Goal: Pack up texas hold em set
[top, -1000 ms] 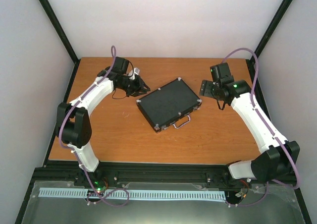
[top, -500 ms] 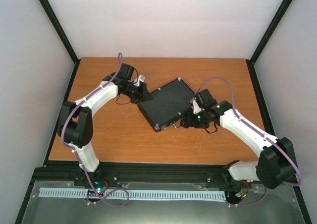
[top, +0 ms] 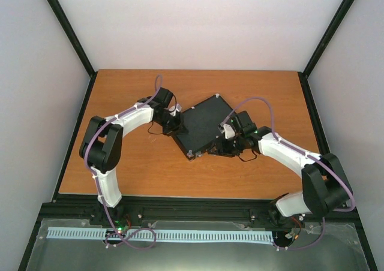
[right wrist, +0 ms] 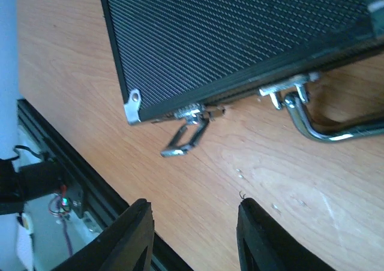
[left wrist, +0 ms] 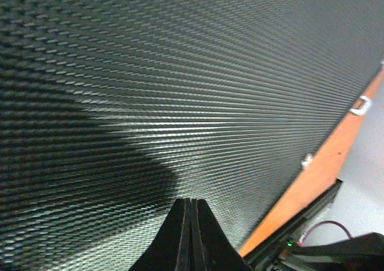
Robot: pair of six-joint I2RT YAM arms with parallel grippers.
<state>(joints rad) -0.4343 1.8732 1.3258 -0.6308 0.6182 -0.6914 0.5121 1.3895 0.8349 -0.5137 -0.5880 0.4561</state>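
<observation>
Closed briefcase (top: 201,122) lying flat on the table (top: 132,169), with bare wood on every side of it. Its long axis runs diagonally, near-left to far-right, and the handle (right wrist: 327,124) edge faces near-right. Left gripper (left wrist: 190,204), fingers pressed together and holding nothing, sits over the lid near the case's left corner. Right gripper (right wrist: 195,208), jaws apart and empty, hovers just off the handle edge, beside a latch (right wrist: 187,136) hanging unfastened. The shell looks rigid and, if loaded with chips, probably heavy; the ribbed lid should resist slipping. Best hold: the handle, once the latches are snapped.
</observation>
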